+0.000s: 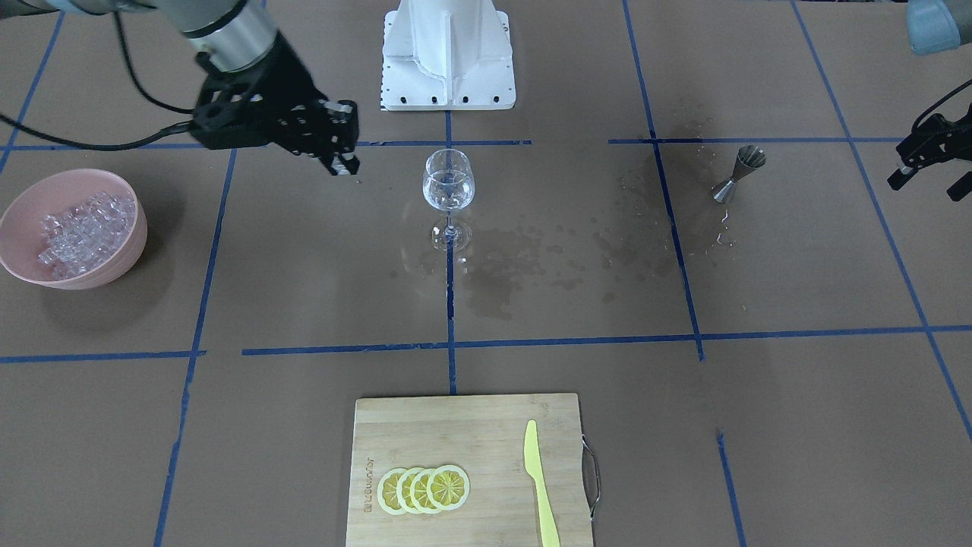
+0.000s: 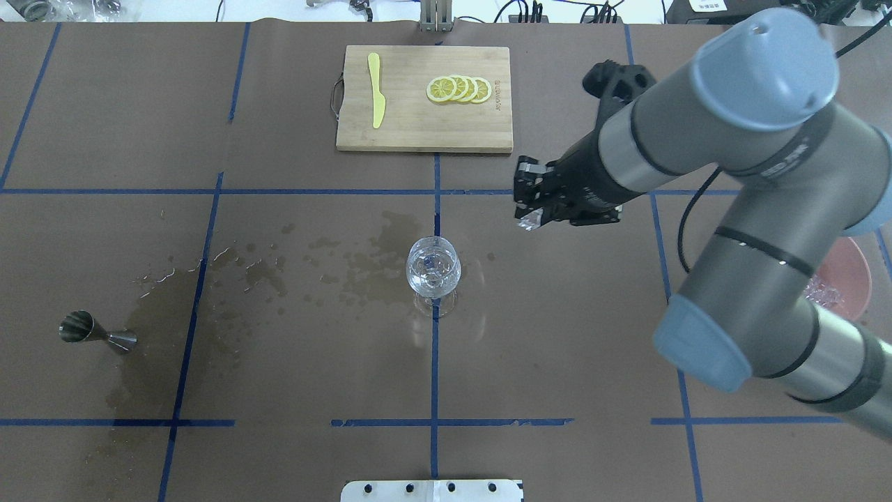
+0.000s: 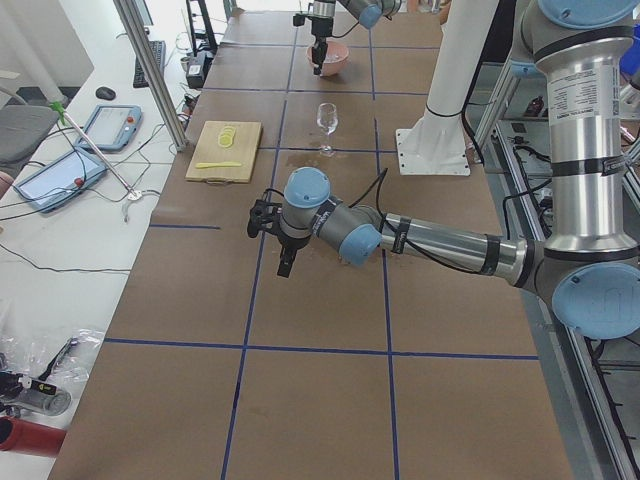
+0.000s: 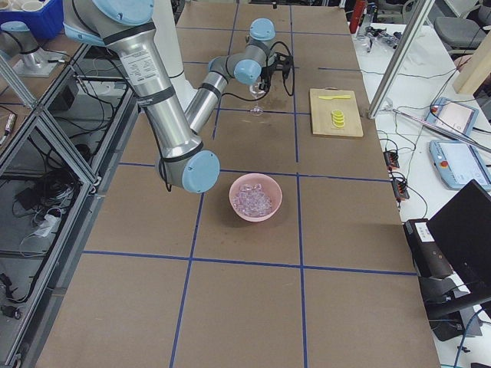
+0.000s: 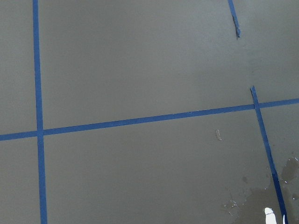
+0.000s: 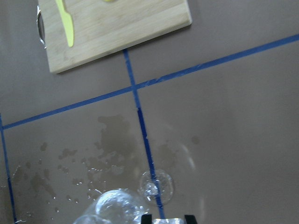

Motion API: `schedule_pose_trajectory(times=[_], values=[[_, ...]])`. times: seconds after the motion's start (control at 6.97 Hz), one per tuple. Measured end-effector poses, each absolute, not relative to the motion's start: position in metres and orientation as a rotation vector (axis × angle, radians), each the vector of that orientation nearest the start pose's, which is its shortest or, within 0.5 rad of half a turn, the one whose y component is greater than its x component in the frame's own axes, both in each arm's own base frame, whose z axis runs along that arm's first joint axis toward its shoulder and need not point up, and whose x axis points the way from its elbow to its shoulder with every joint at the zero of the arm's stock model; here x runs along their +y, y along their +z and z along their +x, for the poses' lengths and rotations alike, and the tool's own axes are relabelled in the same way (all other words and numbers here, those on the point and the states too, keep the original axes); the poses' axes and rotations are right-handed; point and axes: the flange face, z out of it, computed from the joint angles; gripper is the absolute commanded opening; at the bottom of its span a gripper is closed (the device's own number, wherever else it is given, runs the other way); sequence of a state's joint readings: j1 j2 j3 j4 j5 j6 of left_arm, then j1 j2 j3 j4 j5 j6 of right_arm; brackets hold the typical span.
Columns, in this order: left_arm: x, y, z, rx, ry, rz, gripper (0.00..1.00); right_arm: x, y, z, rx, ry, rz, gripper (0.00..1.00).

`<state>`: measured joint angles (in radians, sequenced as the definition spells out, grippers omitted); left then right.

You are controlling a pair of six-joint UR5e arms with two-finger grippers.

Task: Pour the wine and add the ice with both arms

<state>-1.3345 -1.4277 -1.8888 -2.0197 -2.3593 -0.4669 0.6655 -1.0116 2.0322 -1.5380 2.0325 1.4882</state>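
Observation:
A clear wine glass (image 1: 448,190) stands upright at the table's middle with a little glinting wine in its bowl (image 2: 433,268). My right gripper (image 2: 527,219) hovers to its right and a bit farther out, shut on a small clear piece of ice (image 1: 348,165). In the right wrist view the glass (image 6: 119,209) lies just left of the fingertips (image 6: 189,218). More ice (image 1: 80,232) fills a pink bowl (image 1: 15,266). My left gripper (image 1: 930,176) hangs open and empty at the far side, beyond a steel jigger (image 1: 738,173).
Wet spill patches (image 2: 376,258) spread between glass and jigger (image 2: 97,332). A wooden cutting board (image 2: 425,132) holds lemon slices (image 2: 460,89) and a yellow knife (image 2: 377,89). The white pedestal (image 1: 448,53) stands behind the glass. The left wrist view shows only taped table.

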Motion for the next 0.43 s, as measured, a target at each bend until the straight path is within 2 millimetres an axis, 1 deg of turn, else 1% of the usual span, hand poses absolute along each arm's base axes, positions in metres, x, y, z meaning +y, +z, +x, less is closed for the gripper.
schedule_pose_trajectory(times=[0.14,0.29,0.43], values=[[-0.45,0.513,0.044,0.917,0.033,0.292,1.0,-0.402,0.117,-0.419,-1.114,0.3,-0.005,0.0],[-0.45,0.513,0.043,0.917,0.033,0.293,1.0,-0.398,0.095,-0.444,-1.117,0.322,-0.014,0.0],[-0.45,0.513,0.043,0.917,0.034,0.293,1.0,-0.396,0.081,-0.458,-1.12,0.335,-0.019,0.0]])
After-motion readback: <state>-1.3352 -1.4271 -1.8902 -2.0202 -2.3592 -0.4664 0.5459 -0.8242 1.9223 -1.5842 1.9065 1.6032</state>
